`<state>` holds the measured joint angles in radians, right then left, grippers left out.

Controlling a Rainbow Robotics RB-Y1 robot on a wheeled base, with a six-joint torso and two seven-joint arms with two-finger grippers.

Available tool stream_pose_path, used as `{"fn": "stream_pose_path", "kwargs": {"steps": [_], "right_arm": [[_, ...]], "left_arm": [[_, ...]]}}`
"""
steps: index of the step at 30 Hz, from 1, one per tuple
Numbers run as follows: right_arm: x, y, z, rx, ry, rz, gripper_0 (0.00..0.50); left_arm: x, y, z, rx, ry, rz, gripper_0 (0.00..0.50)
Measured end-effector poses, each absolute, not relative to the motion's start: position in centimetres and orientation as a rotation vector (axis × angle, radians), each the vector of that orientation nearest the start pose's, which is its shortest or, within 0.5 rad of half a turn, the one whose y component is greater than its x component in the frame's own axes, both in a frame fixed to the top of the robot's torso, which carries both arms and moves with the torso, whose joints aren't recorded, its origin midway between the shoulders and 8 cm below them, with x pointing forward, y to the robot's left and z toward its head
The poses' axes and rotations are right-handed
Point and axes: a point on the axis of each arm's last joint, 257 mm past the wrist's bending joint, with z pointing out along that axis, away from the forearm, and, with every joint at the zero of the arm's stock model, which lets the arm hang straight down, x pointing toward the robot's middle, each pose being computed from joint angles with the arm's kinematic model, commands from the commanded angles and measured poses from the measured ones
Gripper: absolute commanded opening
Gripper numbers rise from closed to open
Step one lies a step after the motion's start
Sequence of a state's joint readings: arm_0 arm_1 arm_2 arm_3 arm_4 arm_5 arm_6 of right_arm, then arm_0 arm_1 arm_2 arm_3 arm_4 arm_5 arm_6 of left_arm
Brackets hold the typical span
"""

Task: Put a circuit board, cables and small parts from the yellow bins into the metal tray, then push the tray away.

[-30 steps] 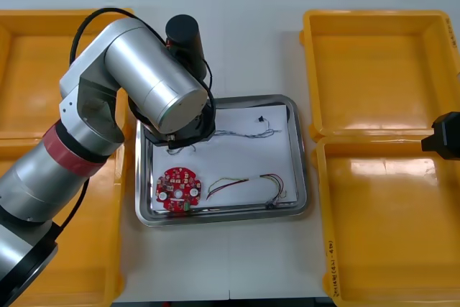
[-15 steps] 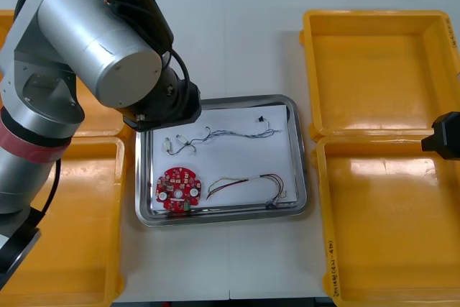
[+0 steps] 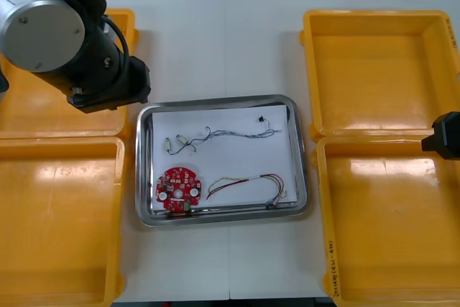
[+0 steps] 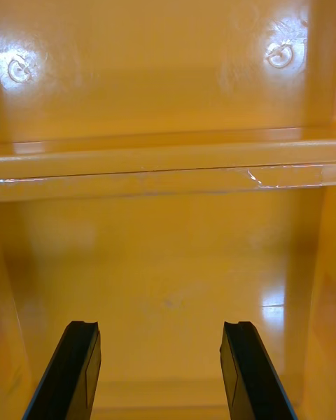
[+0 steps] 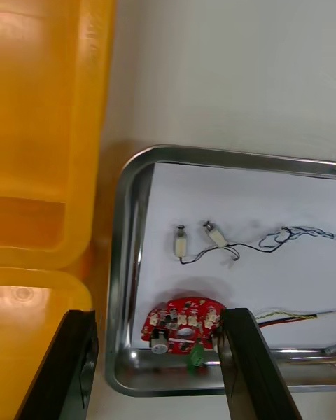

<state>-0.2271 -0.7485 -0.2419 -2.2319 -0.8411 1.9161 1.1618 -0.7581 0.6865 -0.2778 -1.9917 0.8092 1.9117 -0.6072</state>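
Metal tray (image 3: 141, 177) is sitting at the middle of the table (image 3: 237, 41), flanked by the yellow bins (image 3: 374, 70), and it is carrying what looks to me like a full load. The round red circuit board (image 3: 178, 190) is lying in its near left corner. The red and yellow cable (image 3: 248, 185) is running along the near edge toward the right. A black cable (image 3: 192, 141) with two small metal parts (image 5: 180, 240) is lying by the left rim, and the blue and white cable (image 3: 241, 133) is stretching toward the far right corner. I am holding my left gripper (image 5: 157, 313) raised just off the tray's far left corner, over the edge of the far left bin, fingers apart and gripping nothing. My right gripper (image 4: 159, 325) is waiting over the right-hand bins, fingers likewise spread and empty. Judging by the bare bins, I am reckoning the loading is done and drawing my left gripper back from the tray is the step in hand. The push is calling for a gripper brought low against the tray's near rim, then a straight shove toward the table's far edge, kept square so the tray is not twisting into the bins on either side.
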Motion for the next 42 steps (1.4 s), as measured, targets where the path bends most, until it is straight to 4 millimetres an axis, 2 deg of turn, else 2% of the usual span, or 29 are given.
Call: {"fn": "stream_pose_path", "kwargs": {"steps": [11, 21, 24, 31, 36, 42], "right_arm": [[38.6, -33.4, -15.5, 0.038, 2.642, 0.051, 0.500], [38.6, -33.4, -15.5, 0.038, 2.642, 0.051, 0.500], [38.6, -33.4, -15.5, 0.038, 2.642, 0.051, 0.500], [38.6, -33.4, -15.5, 0.038, 2.642, 0.051, 0.500], [38.2, -33.7, -16.1, 0.048, 2.659, 0.050, 0.500], [38.1, -33.6, -16.2, 0.039, 2.666, 0.058, 0.500]], "left_arm": [[45.3, 24.1, -10.8, -0.310, 2.684, -0.097, 0.500], [44.9, 28.7, -10.4, -0.402, 2.727, -0.042, 0.500], [44.9, 29.8, -10.3, -0.348, 2.747, -0.020, 0.500], [44.9, 32.1, -9.3, -0.033, 2.748, 0.005, 0.500], [43.6, 34.2, -9.7, -0.069, 2.729, -0.033, 0.500], [40.7, 36.5, -11.4, -0.138, 2.732, -0.052, 0.500]]}}
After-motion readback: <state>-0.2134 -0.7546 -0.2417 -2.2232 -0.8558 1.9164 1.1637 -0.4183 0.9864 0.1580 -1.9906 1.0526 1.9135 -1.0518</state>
